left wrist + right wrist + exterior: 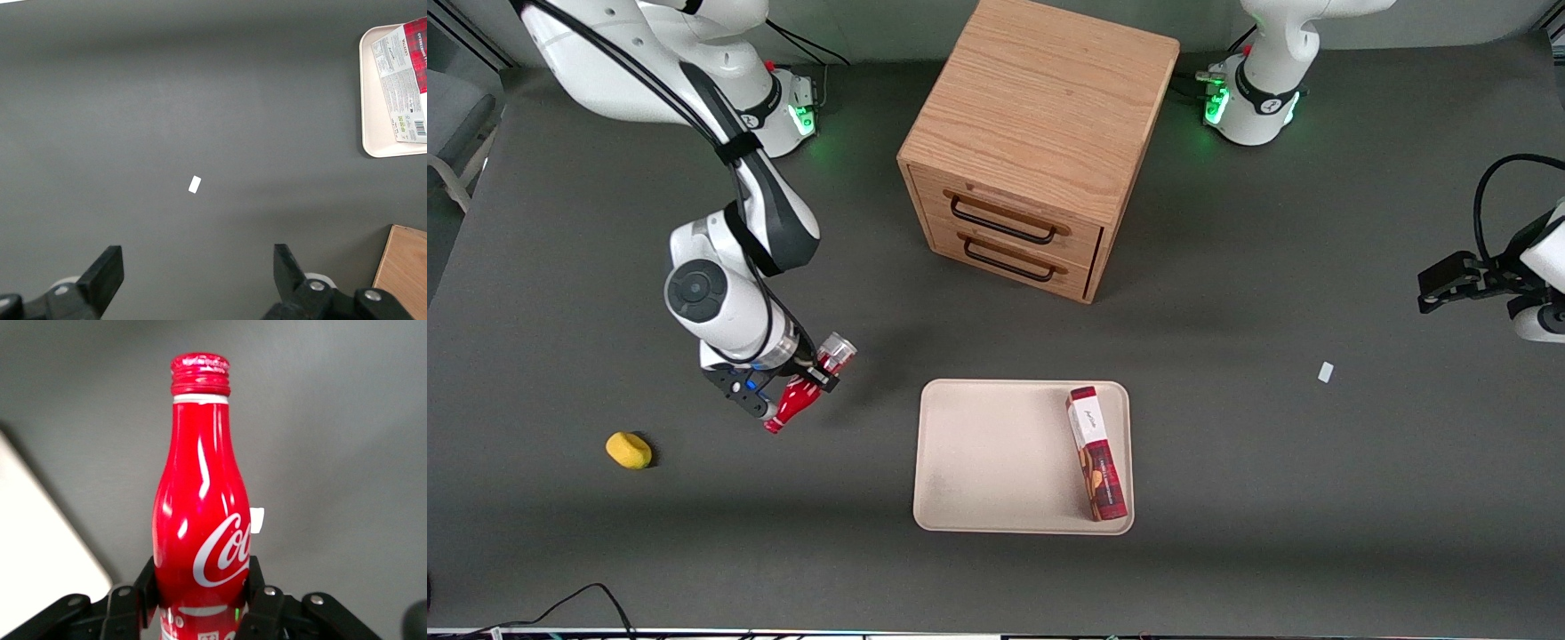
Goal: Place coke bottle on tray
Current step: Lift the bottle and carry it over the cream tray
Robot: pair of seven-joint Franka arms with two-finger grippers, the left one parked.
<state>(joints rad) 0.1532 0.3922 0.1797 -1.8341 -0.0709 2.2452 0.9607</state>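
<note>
Red and glossy, the coke bottle [200, 520] fills the working arm's wrist view, its lower body pinched between the two black fingers [263, 600] of the gripper [200, 603], which is clamped on it just under the white script. From the front camera the same gripper [805, 380] hangs above the dark table [1272, 498], toward the working arm's end, carrying the coke bottle [800, 396] tilted, its capped neck slanting down toward the camera and its silvery base end up near the wrist; it looks clear of the table, not resting on it. It strikes me as a light, rigid thing with a slick painted skin, so I would expect it to slip or swing if held by the narrow neck; the broad straight part of the body where the fingers sit now seems the sound place to hold, and it will want laying down gently or it may roll. Nearby, closer to the front camera, a small yellow lump [629, 450] sits on the table. Well apart, toward the middle, lies the tray [996, 462], beige and low-rimmed, with a red-and-white box [1097, 453] lying along the edge nearer the parked arm, leaving most of its floor free. Farther from the camera stands a wooden drawer cabinet [1040, 142]. Only the front view shows the gap between bottle and tray; the wrist view shows the grip closely, with just a pale tray corner [40, 560] showing; the parked arm's camera catches a tray end [373, 100] and a white scrap [194, 184].
</note>
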